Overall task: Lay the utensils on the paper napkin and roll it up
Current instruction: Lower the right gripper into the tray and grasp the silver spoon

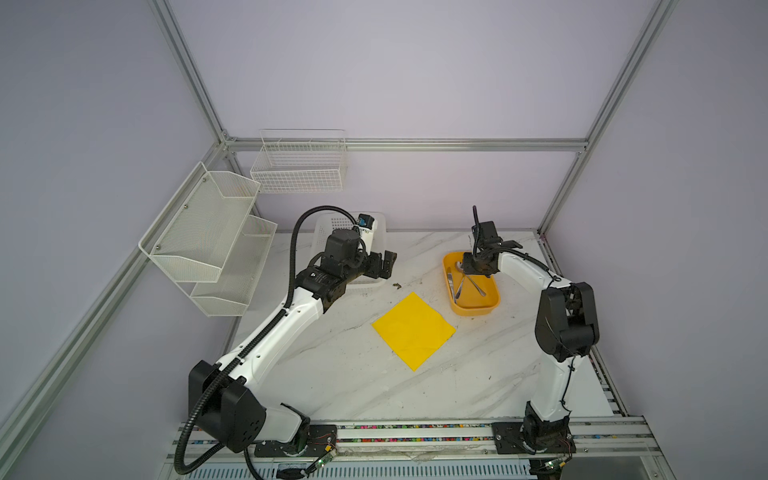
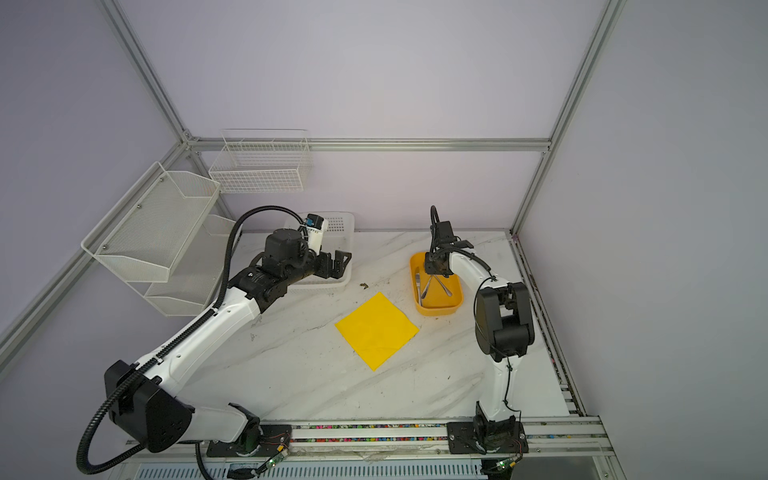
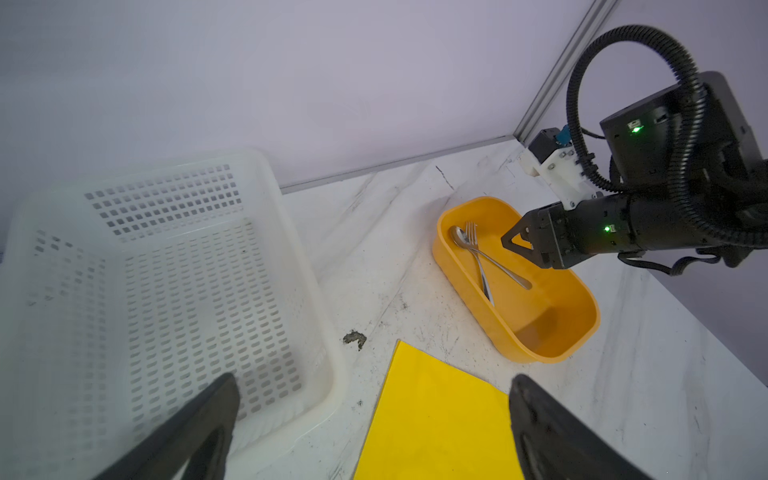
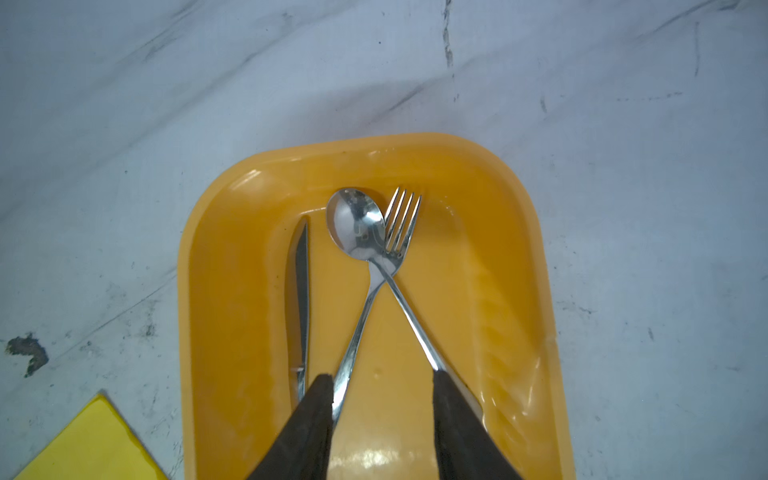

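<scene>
Marble tabletop (image 1: 332,374); three utensils (image 4: 384,270); one napkin (image 1: 413,330)

Even, soft light; faint shadows; glare on the tub (image 4: 478,291); edges bend.

clad in glossy white shells between bulky black joint housings, bolted through black base plates (image 1: 508,436). flanked, along the left arm (image 1: 286,328), by ribbed black conduit; strung, along the right arm (image 1: 524,268), with thin zip-tied black cable. tipped with dark tapering fingers (image 3: 199,432) — dotted with green lights on the black wrist housing (image 3: 648,141), beside a white camera bracket (image 3: 557,170) and blue plug (image 3: 564,135).
</scene>
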